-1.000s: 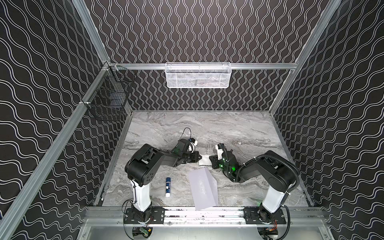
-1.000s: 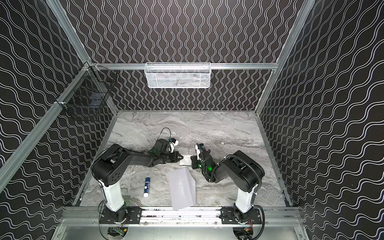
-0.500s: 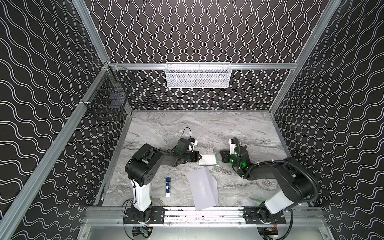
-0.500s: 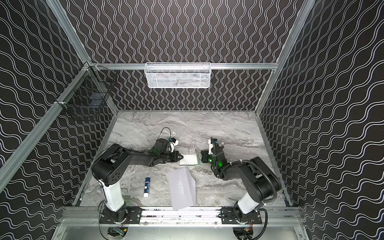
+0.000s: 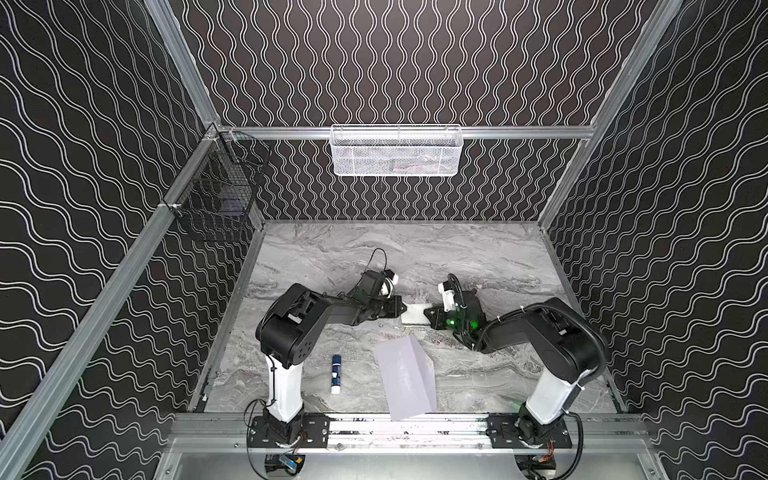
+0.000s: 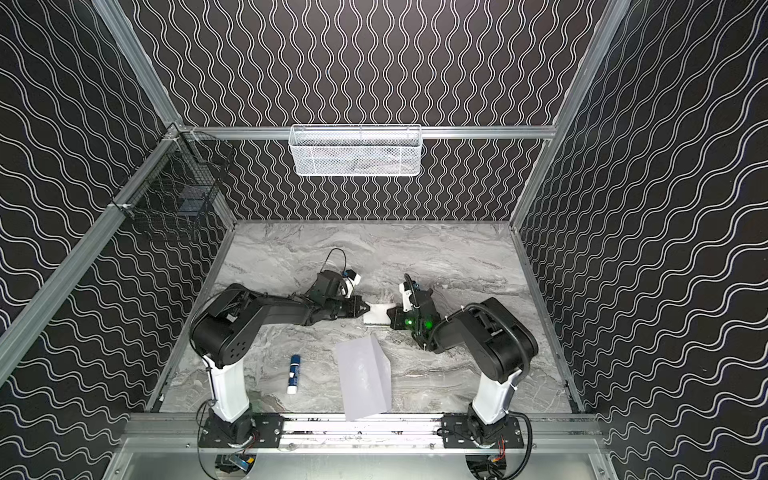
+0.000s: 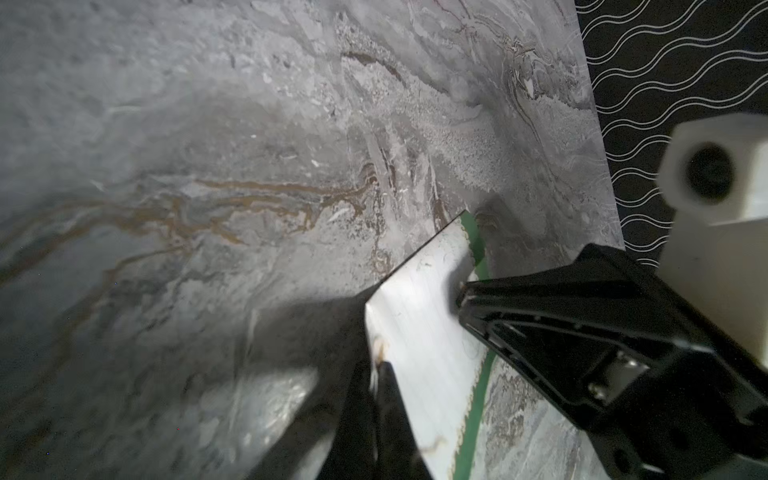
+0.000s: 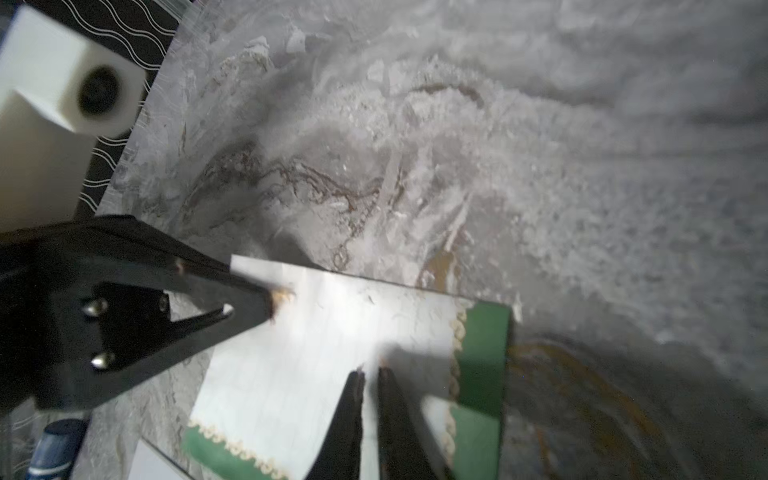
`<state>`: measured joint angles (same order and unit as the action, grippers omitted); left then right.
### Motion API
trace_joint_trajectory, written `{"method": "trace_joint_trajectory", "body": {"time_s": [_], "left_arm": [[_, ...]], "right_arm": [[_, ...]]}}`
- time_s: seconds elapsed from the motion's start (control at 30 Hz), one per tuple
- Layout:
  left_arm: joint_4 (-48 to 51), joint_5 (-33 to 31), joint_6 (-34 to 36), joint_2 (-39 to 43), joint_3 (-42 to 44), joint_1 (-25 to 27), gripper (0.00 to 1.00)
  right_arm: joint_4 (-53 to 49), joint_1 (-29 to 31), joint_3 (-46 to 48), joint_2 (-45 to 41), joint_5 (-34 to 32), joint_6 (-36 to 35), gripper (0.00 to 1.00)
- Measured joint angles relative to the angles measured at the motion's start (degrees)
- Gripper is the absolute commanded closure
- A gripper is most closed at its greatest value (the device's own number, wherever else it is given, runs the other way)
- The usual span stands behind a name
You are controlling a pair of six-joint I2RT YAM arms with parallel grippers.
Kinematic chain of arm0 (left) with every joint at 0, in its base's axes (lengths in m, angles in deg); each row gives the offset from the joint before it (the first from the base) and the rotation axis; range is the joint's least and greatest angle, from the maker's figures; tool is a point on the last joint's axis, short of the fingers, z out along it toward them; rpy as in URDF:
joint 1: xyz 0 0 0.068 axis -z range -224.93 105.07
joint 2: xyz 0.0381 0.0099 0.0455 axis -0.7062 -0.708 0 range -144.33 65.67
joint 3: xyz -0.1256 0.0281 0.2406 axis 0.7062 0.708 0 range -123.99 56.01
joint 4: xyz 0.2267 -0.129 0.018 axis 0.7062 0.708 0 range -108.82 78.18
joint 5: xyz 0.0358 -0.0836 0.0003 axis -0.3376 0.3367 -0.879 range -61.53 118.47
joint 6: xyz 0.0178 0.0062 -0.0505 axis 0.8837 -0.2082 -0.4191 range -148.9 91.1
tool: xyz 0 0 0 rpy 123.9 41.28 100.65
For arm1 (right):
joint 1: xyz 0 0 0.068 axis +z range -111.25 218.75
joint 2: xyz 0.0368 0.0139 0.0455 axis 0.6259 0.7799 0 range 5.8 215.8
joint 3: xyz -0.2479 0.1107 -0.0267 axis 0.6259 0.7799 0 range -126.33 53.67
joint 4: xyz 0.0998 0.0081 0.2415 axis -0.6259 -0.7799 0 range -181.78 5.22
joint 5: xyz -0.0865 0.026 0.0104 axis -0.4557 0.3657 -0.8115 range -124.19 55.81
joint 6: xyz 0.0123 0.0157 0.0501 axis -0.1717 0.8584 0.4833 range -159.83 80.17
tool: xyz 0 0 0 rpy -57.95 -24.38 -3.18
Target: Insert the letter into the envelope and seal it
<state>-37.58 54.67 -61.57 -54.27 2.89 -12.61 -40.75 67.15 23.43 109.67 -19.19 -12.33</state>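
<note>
Mid-bench, the folded letter is clamped at one edge by the left gripper, apparently so that it cannot slide. The right gripper, jaws drawn nearly together, is set tip-down on the sheet's face, likely to press the crease. No pinch can be confirmed there. The envelope is seen flat by the front edge, with the glue stick beside it, both untouched.

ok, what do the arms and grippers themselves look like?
The left arm and right arm match: white base columns, bulky black housings, black cables. The right wrist shows green lights. The left gripper and right gripper have slim black tapered fingers and a white camera block each.
</note>
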Motion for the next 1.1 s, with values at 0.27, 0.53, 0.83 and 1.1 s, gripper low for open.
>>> {"method": "trace_joint_trajectory", "body": {"time_s": [0.27, 0.53, 0.83, 1.1], "left_arm": [[-2.05, 1.95, -0.02, 0.11, 1.40, 0.00, 0.68], [-2.29, 3.89, -0.48, 2.36, 2.01, 0.00, 0.55], [-3.41, 5.99, -1.86, 4.87, 2.16, 0.09, 0.49], [-9.84, 9.14, -5.70, 1.14, 6.69, -0.07, 0.59]], "right_arm": [[8.44, -0.72, 2.62, 2.47, 1.57, 3.78, 0.88], [6.82, -1.44, 2.08, 1.97, 2.32, 4.76, 0.88], [4.85, -1.86, 1.42, 1.53, 2.84, 4.79, 0.88], [3.74, -1.88, 0.63, 1.64, 3.50, 4.57, 0.89]]}}
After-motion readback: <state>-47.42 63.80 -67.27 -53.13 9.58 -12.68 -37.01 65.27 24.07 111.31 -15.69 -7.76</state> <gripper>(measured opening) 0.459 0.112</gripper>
